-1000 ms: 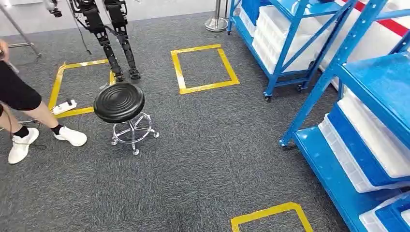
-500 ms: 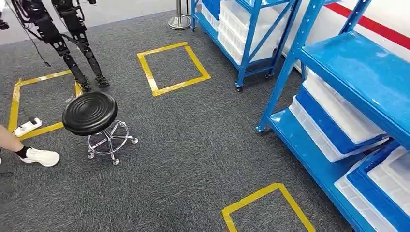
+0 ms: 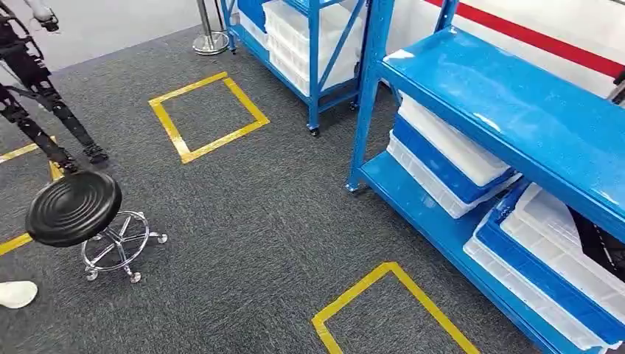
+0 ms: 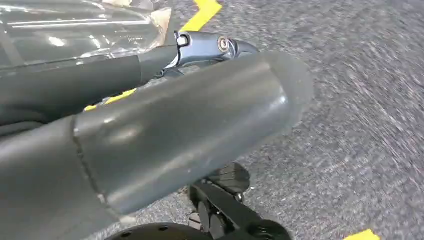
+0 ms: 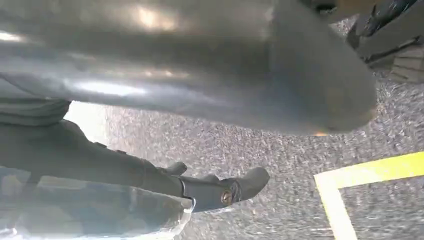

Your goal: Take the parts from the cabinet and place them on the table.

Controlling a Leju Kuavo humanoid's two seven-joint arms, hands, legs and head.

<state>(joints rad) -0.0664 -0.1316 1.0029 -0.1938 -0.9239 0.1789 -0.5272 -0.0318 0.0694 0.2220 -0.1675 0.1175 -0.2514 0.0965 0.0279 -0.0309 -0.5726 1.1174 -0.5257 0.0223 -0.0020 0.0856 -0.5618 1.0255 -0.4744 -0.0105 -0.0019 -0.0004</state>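
On the right of the head view stands the blue cabinet (image 3: 516, 110), an open steel rack whose lower shelf carries stacked white and blue bins (image 3: 449, 158). A second stack of bins (image 3: 549, 269) sits further along the same shelf, and something dark lies in its top tray at the frame's edge, possibly parts, though it is too cut off to tell. A second blue rack (image 3: 313, 44) with white bins stands behind the first.

Yellow tape squares (image 3: 208, 116) mark the grey carpet (image 3: 258, 243), one more (image 3: 390, 310) just in front of the cabinet. A black round stool (image 3: 74, 209) on a chrome wheeled base stands to the left, with a white shoe (image 3: 16, 293) near it and another robot's dark legs (image 3: 44, 110) beyond.

The left hand (image 4: 165, 135) hangs over the carpet, thumb extended, a dark finger straight beside it; something clear and glossy lies by the finger, and I cannot tell whether it is gripped. The right hand (image 5: 200, 100) looks the same.
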